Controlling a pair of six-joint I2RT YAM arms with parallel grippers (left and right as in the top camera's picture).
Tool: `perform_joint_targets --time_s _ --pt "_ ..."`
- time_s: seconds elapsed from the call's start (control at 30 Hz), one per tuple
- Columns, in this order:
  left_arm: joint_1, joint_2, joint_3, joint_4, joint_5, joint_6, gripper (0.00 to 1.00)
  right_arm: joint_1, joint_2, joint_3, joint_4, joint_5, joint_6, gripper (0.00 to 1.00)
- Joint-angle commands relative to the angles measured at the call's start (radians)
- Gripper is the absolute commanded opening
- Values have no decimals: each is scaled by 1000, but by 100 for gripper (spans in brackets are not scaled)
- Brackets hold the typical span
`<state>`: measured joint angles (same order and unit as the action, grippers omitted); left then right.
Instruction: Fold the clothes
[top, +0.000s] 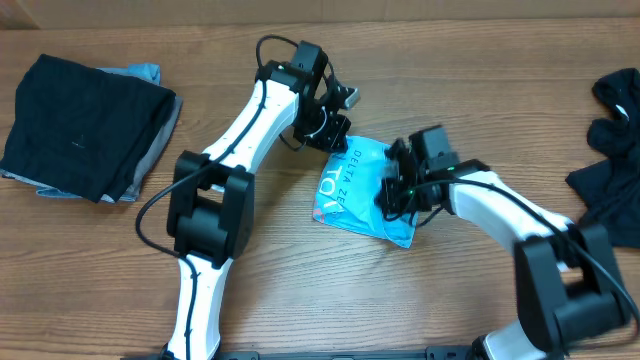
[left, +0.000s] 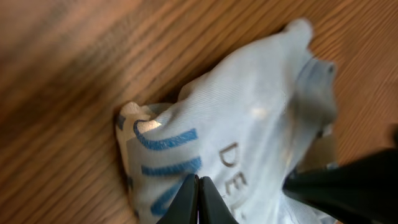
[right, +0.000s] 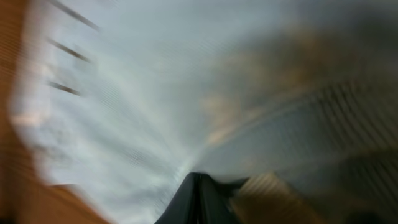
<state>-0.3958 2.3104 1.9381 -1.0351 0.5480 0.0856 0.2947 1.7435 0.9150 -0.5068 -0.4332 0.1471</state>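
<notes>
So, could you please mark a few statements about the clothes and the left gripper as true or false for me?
1. The light blue T-shirt lies near the middle of the table. True.
2. The folded dark stack sits on the right side. False: it is on the left; loose black garments lie on the right.
3. The left gripper is wide open. False: its jaws are shut.
4. Lettering shows on the T-shirt's upper face. True.
</notes>
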Motion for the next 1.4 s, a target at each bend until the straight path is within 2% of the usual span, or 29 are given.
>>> perform_joint_targets --time_s 0.0,0.13,0.23,0.37,0.5,0.63,0.87,1.03,1.13,1.27,1.37 --pt "-5 26 3 -7 45 50 4 -28 118 -40 10 -22 21 4" --pt "-2 26 0 -11 -26 50 4 -103 128 -38 1 -42 62 4" --pt "12 -21 30 -8 -20 68 4 -141 108 0 -58 -139 -35 4" --pt "37 -111 121 13 3 3 4 -167 45 133 -174 -200 -93 4" --pt "34 -122 126 -50 9 6 4 -168 -30 235 -231 -321 -178 4" --pt "19 -122 45 -63 100 66 4 -168 -70 256 -221 -220 -178 4" --pt "3 -120 -180 13 100 76 4 -168 30 185 -168 34 -172 4" --pt "3 -120 -309 81 92 76 5 -168 153 137 -76 73 -140 4" --pt "3 -120 -372 105 27 71 4 -168 213 135 -62 73 -128 4" --pt "3 -121 -323 60 13 71 4 -168 205 153 -89 21 -129 4" --pt "3 -145 -165 -47 25 71 4 -168 171 223 -147 -15 -129 4"
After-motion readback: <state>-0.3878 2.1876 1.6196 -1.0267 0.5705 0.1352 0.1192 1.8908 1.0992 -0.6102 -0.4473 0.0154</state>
